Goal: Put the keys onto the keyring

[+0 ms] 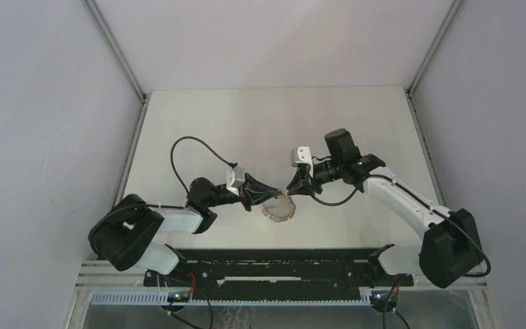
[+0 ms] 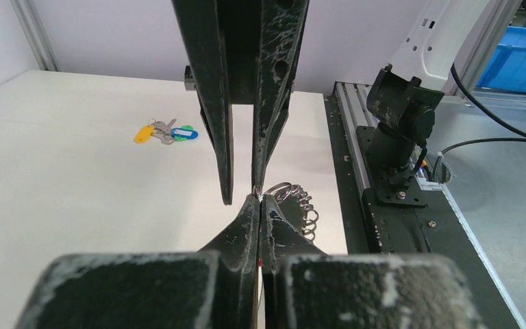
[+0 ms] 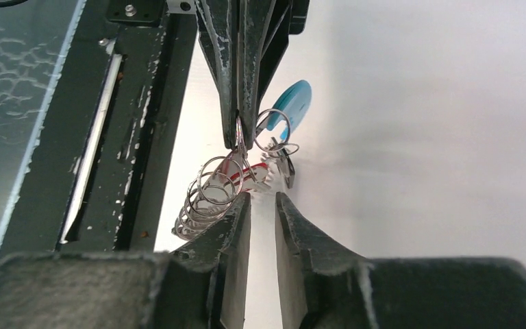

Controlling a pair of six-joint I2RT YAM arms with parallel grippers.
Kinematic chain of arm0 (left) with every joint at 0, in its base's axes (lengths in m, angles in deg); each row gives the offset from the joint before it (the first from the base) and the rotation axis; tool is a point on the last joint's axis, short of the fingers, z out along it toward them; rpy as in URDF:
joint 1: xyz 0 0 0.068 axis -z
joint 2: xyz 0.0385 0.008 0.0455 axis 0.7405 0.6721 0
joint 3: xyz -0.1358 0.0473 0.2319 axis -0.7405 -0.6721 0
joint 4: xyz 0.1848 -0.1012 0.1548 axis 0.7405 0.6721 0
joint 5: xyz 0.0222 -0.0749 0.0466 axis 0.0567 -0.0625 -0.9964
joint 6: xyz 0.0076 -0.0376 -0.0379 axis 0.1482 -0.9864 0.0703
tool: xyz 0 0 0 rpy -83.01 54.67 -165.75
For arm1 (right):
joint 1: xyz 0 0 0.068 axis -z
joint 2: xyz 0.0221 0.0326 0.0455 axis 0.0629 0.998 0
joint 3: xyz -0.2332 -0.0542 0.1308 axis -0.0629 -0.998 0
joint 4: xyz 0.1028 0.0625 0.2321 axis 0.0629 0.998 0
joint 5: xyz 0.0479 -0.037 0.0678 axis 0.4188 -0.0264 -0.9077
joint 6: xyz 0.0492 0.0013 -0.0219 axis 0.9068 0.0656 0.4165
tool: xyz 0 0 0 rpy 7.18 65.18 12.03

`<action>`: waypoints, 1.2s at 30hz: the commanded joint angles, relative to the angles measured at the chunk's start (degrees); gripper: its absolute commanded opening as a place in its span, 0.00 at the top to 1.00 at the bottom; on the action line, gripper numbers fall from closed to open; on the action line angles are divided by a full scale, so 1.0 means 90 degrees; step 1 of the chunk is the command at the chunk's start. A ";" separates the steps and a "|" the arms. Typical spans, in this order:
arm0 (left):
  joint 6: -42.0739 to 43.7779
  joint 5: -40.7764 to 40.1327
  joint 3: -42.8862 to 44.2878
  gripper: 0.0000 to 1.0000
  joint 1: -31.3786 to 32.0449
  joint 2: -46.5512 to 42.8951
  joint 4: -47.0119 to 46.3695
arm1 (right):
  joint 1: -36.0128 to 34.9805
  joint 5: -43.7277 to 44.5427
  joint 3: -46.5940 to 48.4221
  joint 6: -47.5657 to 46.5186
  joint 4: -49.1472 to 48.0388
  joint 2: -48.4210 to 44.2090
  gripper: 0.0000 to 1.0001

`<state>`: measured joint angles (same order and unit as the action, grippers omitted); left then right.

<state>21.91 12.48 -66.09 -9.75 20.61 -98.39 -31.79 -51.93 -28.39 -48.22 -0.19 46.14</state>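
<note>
The keyring (image 1: 278, 208) is a silvery coil of linked rings hanging from my left gripper (image 1: 278, 192), which is shut on one ring. In the left wrist view that gripper (image 2: 260, 200) pinches the ring, with the coil (image 2: 300, 203) trailing right. My right gripper (image 1: 292, 188) faces it tip to tip. In the right wrist view my right gripper (image 3: 262, 197) stands open with nothing between its fingers, just below the left gripper (image 3: 240, 137). A red key (image 3: 250, 168) and a teal-headed key (image 3: 294, 101) hang by the rings (image 3: 202, 199).
A yellow-headed key (image 2: 144, 133) and a green-blue one (image 2: 183, 132) lie together on the white table beyond the grippers. The black rail (image 1: 267, 264) with both arm bases runs along the near edge. The right arm's base (image 2: 401, 130) stands close on the right.
</note>
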 commanded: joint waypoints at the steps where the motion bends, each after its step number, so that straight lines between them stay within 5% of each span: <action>1: 0.0020 -0.0075 -0.0028 1.00 0.0033 -0.0191 -0.0526 | 0.0031 0.0127 -0.0274 0.0378 -0.1098 -0.0598 0.79; 12: -0.0002 -0.0073 0.0019 1.00 0.0033 -0.0097 -0.0530 | -0.0164 -0.0097 -0.0306 0.0214 -0.1209 -0.0527 0.73; 36: -0.0091 -0.0170 0.0071 1.00 0.0033 0.0073 -0.0534 | -0.0520 -0.0232 -0.0140 0.0503 -0.1565 -0.0233 0.77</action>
<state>21.71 11.82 -66.09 -9.75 21.20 -98.48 -35.33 -52.19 -31.54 -45.66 -9.83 43.84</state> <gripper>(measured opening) 0.007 0.238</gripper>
